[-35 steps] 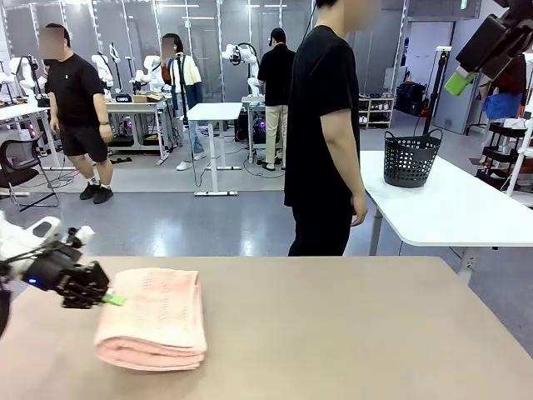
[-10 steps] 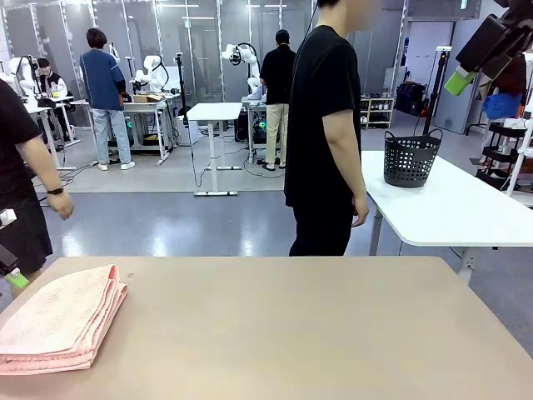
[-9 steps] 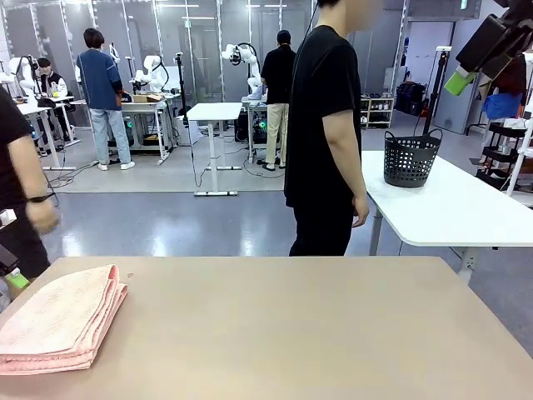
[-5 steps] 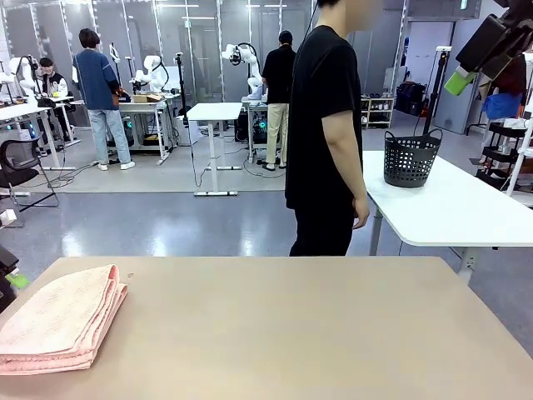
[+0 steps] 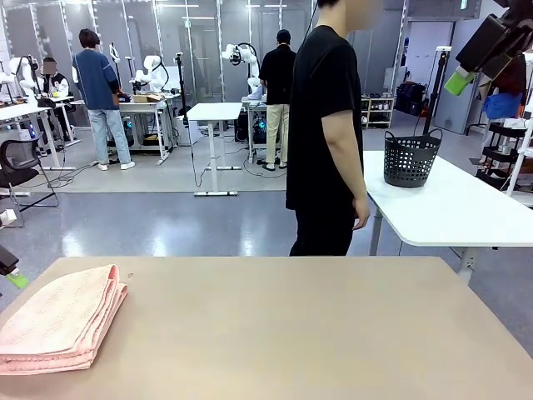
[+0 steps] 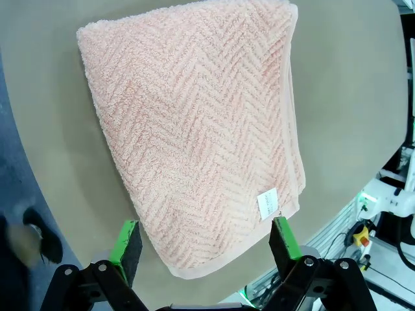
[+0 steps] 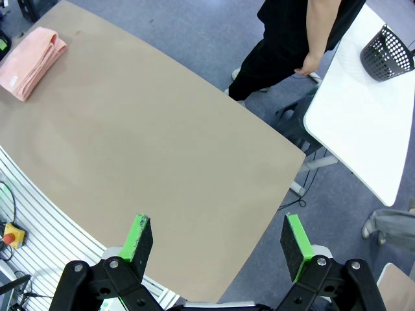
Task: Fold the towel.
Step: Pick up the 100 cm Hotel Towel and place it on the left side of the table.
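The towel point(image 5: 58, 321) lies folded into a thick pink stack at the table's left end. From above its herringbone weave shows, the towel point(image 6: 194, 129) carrying a small white tag point(image 6: 267, 204) near one corner. My left gripper point(image 6: 206, 241) hangs open above the towel's near edge, touching nothing; its green-tipped finger point(image 5: 16, 280) peeks in at the far left edge of the front view. My right gripper point(image 7: 217, 241) is open and empty, held high over the table; in the front view the right gripper point(image 5: 479, 58) is at the upper right. From there the towel point(image 7: 29, 61) looks small and far off.
A person in black point(image 5: 325, 133) stands side-on at the table's far edge, arms down. The tan table point(image 5: 291, 333) stretches bare to the right of the towel. A white table point(image 5: 450, 208) behind bears a black basket point(image 5: 410, 158).
The towel now lies farther left than 3.5 s ago, and the left gripper has drawn away from it to the picture's edge. A passer-by at far left has walked off. The right arm is still.
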Robot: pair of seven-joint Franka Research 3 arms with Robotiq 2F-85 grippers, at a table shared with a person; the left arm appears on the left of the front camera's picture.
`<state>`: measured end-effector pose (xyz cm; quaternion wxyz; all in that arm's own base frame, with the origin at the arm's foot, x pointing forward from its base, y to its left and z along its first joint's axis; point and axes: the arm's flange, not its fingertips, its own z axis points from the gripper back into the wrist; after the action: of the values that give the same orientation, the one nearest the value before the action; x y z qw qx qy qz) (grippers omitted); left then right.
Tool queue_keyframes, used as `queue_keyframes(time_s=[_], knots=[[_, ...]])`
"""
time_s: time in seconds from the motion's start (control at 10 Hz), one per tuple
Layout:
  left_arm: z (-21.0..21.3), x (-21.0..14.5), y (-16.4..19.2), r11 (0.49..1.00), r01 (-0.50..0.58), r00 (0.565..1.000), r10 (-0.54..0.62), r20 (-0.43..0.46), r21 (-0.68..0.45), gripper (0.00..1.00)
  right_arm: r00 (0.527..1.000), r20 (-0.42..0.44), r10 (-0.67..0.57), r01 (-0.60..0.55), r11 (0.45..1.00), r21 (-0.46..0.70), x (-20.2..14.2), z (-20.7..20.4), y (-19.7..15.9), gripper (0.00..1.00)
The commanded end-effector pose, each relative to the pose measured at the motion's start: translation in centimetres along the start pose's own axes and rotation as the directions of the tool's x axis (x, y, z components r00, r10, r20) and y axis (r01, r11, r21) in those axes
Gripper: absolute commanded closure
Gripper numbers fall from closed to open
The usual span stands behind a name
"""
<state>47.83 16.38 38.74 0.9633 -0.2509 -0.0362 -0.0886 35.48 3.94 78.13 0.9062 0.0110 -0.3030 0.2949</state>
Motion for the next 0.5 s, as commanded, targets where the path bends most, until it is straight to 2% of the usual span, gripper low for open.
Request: queue_keyframes(time_s=[0.0, 0.4], knots=[[0.0, 0.09, -0.01, 1.0, -0.01, 1.0, 0.01, 0.001, 0.0, 0.0, 1.0, -0.001, 0.002, -0.002, 1.0, 0.0, -0.05, -0.05, 0.0, 0.0], [0.0, 0.09, -0.01, 1.0, -0.01, 1.0, 0.01, 0.001, 0.0, 0.0, 1.0, -0.001, 0.002, -0.002, 1.0, 0.0, -0.05, -0.05, 0.0, 0.0]])
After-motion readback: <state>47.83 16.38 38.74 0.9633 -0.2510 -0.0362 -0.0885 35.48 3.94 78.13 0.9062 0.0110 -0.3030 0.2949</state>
